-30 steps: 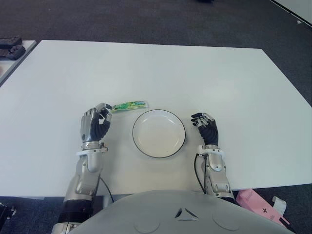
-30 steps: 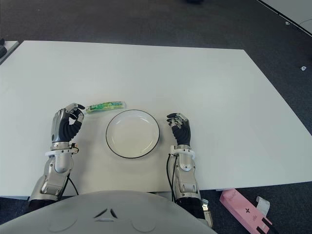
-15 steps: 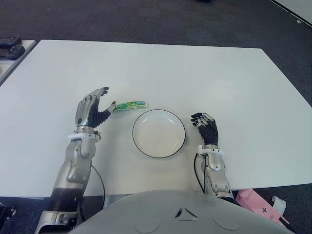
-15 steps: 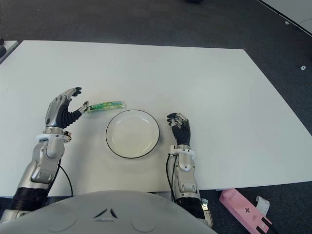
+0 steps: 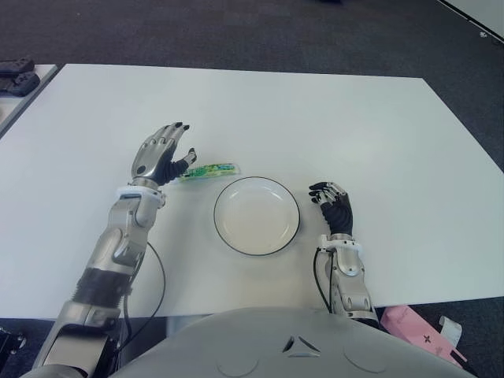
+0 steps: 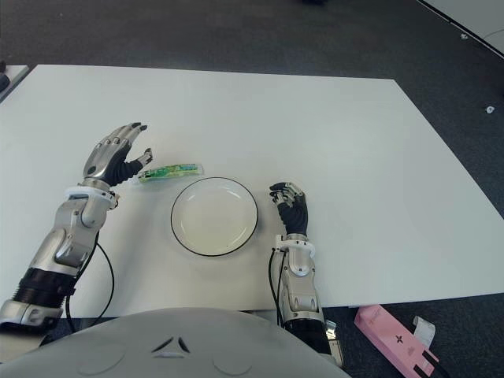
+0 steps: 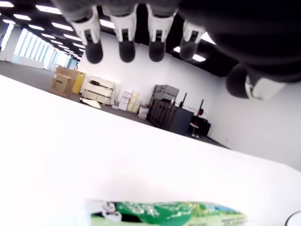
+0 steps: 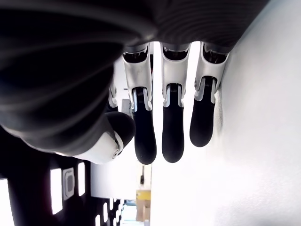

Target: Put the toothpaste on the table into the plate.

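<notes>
A wide white tabletop (image 5: 331, 118) fills the view, dark carpet (image 5: 236, 31) beyond its far edge. Front and centre on it sits the plate (image 5: 257, 215), white with a thin dark rim, nothing in it.

The left arm (image 5: 110, 268) reaches in from about 8 o'clock of the plate, forearm angled up over the surface. At its end, the left hand (image 5: 161, 153) is raised at roughly 10 o'clock from the plate, and its fingers (image 5: 169, 138) are fanned out and released, gripping nothing; the left wrist view confirms it, four fingertips hanging free above the surface with clear space beneath them.

Over at 3 o'clock of the plate, the right hand (image 5: 335, 206) shows just beside the rim, fingers loosely curled, slack, with nothing between them; its own wrist view shows bare white surface under the fingertips.

And the toothpaste (image 5: 208, 170), a slim green tube, lies flat on the tabletop at about 11 o'clock from the plate, just outside the rim, not in it. Its near end points toward the left thumb, very close, though contact cannot be made out.

Down at the near right corner, below the table edge, a pink box (image 5: 417, 331) lies on the floor.
</notes>
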Controlling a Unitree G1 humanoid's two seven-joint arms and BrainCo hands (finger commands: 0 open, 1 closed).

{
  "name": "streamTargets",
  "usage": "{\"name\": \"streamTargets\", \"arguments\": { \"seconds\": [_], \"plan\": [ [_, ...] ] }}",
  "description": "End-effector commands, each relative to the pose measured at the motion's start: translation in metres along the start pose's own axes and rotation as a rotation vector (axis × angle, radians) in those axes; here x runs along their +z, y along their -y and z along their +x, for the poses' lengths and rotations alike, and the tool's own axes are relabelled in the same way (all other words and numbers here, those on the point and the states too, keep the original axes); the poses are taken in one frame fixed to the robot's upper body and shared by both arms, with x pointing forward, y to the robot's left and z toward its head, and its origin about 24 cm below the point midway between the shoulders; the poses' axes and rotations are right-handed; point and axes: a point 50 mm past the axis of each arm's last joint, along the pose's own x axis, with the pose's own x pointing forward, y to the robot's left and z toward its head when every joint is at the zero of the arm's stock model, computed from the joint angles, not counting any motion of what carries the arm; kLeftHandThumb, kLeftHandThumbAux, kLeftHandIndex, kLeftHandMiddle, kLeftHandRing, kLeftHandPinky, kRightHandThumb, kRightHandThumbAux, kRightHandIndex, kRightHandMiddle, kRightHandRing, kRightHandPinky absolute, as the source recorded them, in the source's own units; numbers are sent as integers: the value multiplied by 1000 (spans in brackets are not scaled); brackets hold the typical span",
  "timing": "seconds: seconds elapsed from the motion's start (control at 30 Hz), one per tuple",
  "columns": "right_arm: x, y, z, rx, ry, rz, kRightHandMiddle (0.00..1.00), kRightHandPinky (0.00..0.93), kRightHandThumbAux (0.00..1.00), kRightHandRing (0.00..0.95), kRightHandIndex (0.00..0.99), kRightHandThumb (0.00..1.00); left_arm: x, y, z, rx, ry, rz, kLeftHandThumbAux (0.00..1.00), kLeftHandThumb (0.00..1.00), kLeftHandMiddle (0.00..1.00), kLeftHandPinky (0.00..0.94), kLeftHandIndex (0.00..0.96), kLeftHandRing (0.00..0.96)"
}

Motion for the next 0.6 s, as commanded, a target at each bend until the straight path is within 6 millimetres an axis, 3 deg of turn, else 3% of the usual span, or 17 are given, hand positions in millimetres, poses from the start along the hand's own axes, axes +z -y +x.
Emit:
{"name": "streamTargets", "arguments": {
  "seconds": [0.03, 0.6],
  "plan": [
    [-8, 0, -4, 0, -52, -2, 445, 431, 732, 433, 422, 704, 0, 7, 6, -79, 24, 70, 190, 551, 1, 11, 0, 2],
    [-11, 2, -4, 7, -43, -10, 439, 427, 733, 434, 421, 704, -2, 23, 33, -336, 103, 269, 134, 525, 0, 0, 0, 0]
  ]
}}
